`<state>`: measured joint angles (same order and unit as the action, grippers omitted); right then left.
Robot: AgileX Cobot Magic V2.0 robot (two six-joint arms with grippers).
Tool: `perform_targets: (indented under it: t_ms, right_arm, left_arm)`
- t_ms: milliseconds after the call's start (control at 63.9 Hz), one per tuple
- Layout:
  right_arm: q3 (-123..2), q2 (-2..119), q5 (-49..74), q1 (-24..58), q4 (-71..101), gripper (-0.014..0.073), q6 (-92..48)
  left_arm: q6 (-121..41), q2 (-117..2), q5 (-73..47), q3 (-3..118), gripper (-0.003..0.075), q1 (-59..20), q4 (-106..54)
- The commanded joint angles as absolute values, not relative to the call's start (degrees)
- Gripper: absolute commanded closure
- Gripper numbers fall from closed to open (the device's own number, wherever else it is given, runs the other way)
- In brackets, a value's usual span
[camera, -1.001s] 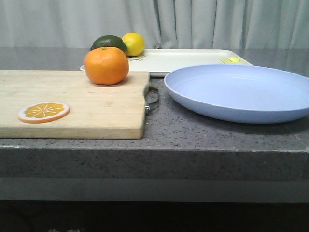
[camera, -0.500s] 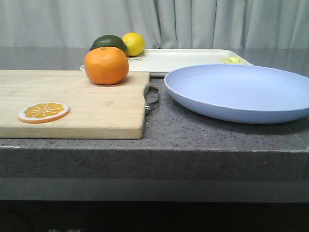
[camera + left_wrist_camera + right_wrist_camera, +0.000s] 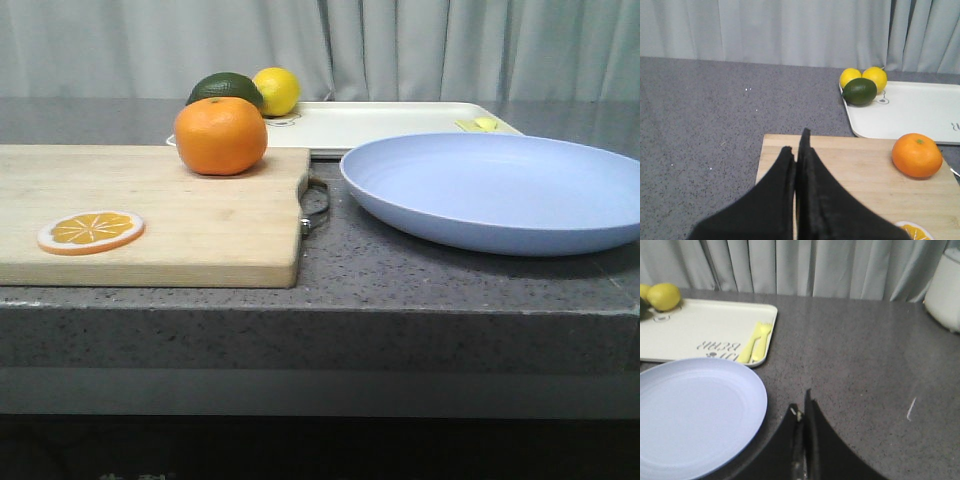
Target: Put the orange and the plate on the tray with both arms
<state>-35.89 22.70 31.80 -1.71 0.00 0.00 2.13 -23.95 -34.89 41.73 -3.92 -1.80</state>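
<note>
front view: neither arm shows; the orange sits on the cutting board, the plate on the counter before the tray.

left wrist view: your left gripper is clenched, holding nothing, and the orange lies ahead of the fingertips and off to one side. it looks firm and rollable, so grip across its middle.

right wrist view: your right gripper is clenched and empty, the plate just beside the fingertips. it looks stiff, smooth and shallow; pinch its rim.
</note>
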Motion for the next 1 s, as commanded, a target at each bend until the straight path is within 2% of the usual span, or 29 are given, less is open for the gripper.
perform_targets:
  t_ms: [0,297,391,438,485,610,672,751,985]
  right_arm:
    - [-38.0,26.0,28.6,-1.6,-0.9,0.0662,-0.6]
    - [-38.0,32.3,31.3,-1.6,-0.8,0.0661,-0.6]
    - [-38.0,33.4,32.2,-1.6,-0.8,0.0604,-0.6]
    - [-38.0,33.6,32.3,-1.6,-0.7,0.0528,-0.6]
    - [-38.0,33.6,32.4,-1.6,-0.7,0.0424,-0.6]
    - [-38.0,33.6,32.7,-1.6,0.0,0.0103,-0.6]
    - [-38.0,33.6,32.9,-1.1,0.5,0.0008,-0.6]
    - [-38.0,33.6,33.0,0.6,0.8,-0.0031,-0.6]
    - [-38.0,33.6,33.7,7.1,0.8,-0.0029,-2.1]
  left_arm:
    - [2.2,-26.1,-31.4,43.3,0.0738,-3.8,-2.3]
    - [2.2,-29.5,-30.5,41.1,0.0737,-3.8,-2.3]
    - [2.2,-30.0,-30.5,41.1,0.0727,-3.8,-2.3]
    - [2.2,-30.2,-30.4,41.1,0.0689,-3.8,-2.2]
    - [2.2,-30.5,-30.2,41.1,0.0619,-3.8,-2.0]
    - [1.8,-31.0,-29.5,41.1,0.035,-3.9,-2.0]
    - [1.8,-31.3,-28.9,41.1,0.022,-5.2,-2.0]
    - [1.7,-32.2,-28.3,41.1,0.0156,-8.8,-2.0]
    - [0.6,-40.1,-24.9,42.9,0.0153,-20.1,-1.7]
